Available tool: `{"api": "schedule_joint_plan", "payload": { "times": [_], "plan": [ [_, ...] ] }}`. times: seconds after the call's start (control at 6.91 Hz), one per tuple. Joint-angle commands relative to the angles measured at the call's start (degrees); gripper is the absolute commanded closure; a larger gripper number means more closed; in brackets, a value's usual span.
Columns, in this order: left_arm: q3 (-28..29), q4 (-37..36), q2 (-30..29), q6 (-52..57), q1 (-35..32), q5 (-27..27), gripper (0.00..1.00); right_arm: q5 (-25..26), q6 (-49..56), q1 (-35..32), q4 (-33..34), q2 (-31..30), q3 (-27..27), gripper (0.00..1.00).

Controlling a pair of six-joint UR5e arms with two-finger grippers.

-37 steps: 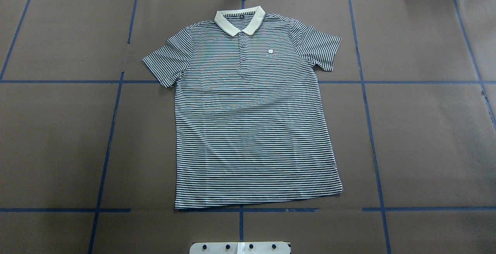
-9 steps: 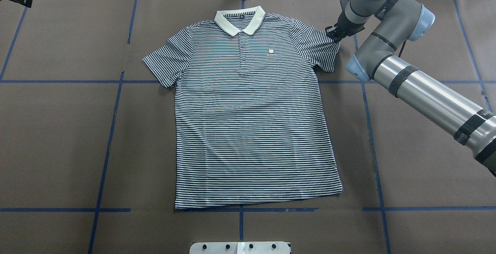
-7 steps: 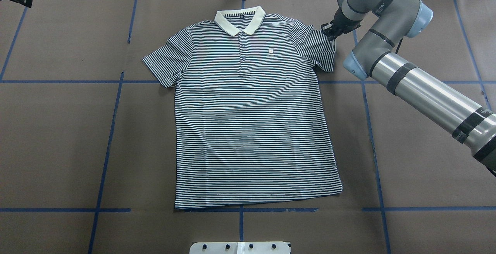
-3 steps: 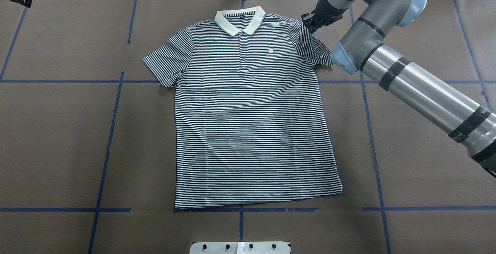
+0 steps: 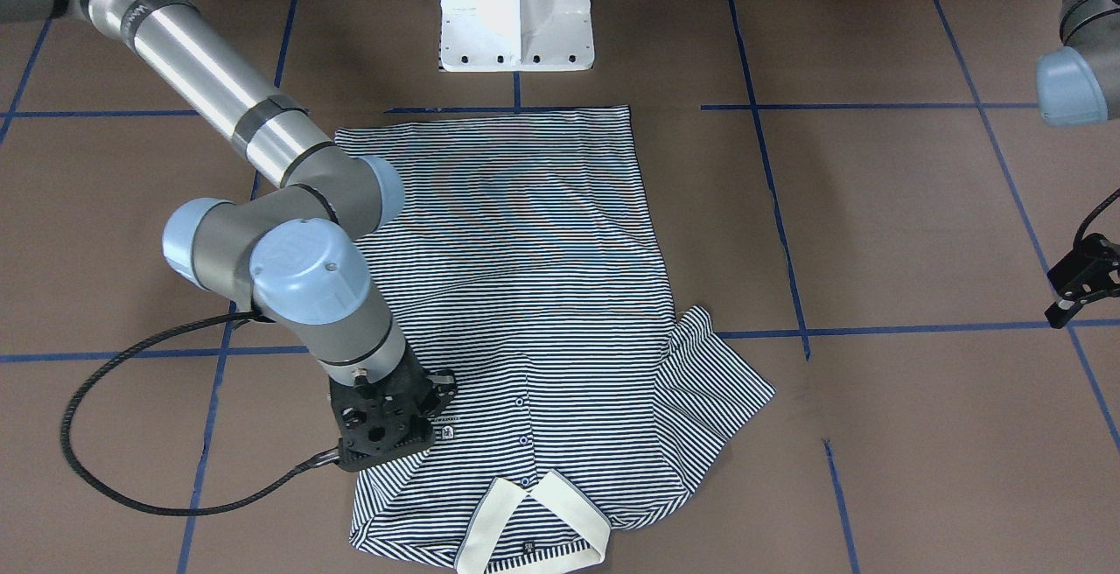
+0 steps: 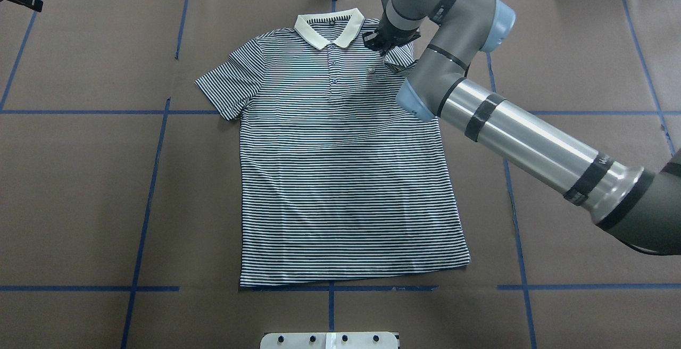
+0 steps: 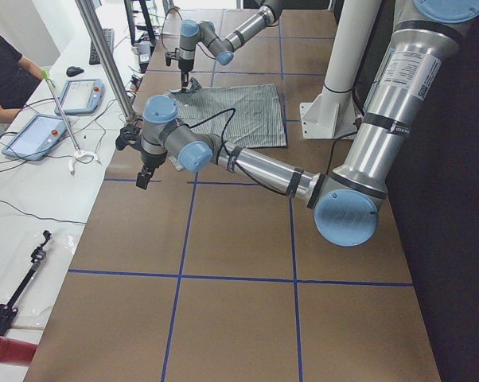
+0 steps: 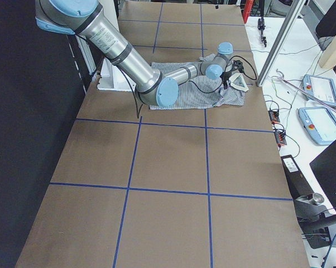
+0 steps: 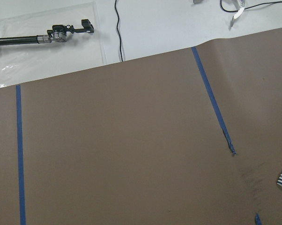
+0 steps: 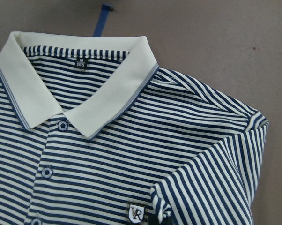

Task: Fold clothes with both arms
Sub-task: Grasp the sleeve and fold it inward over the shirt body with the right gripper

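The striped polo shirt (image 6: 340, 179) lies flat, front up, mid-table (image 6: 80, 189). The right gripper (image 6: 376, 43) is over its chest and appears clamped on the hem of the sleeve (image 6: 398, 60), which is drawn across beside the logo (image 10: 136, 212). The left gripper (image 5: 1078, 283) hangs well clear of the cloth, and its finger state cannot be determined. Risk: with so thin a pinch the sleeve may slip free, and if released too high it may land bunched instead of flat.

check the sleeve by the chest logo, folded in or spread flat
Folded in: the sleeve lies doubled over the chest beside the logo, held by the right gripper.
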State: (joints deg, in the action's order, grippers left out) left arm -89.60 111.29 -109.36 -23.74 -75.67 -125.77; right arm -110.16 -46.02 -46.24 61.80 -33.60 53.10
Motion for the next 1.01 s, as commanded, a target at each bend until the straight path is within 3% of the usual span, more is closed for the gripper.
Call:
{"api": "schedule_joint_plan", "payload": {
  "times": [0.0, 0.29, 0.43, 0.58, 0.87],
  "plan": [
    [0.04, 0.07, -0.15, -0.43, 0.0, 0.0, 0.0, 5.3, -0.56, 1.94, -0.1, 3.9, -6.08, 1.0],
    [-0.14, 0.07, -0.15, -1.58, 0.09, -0.09, 0.0, 5.39, -0.56, 1.94, -0.19, 3.81, -6.26, 1.0],
    [-0.14, 0.07, -0.23, -1.58, 0.09, 0.0, 0.0, 5.39, -0.56, 1.94, -0.36, 3.81, -6.26, 0.11],
    [-0.14, 0.07, -0.5, -1.49, 0.18, 0.0, 0.0, 5.3, -0.56, 1.94, -0.45, 3.9, -6.08, 0.0],
    [-0.49, 0.07, -1.81, -5.41, 3.06, 3.22, 0.0, 2.51, -0.91, 1.51, 0.16, 3.81, -4.43, 0.0]
  ]
}}
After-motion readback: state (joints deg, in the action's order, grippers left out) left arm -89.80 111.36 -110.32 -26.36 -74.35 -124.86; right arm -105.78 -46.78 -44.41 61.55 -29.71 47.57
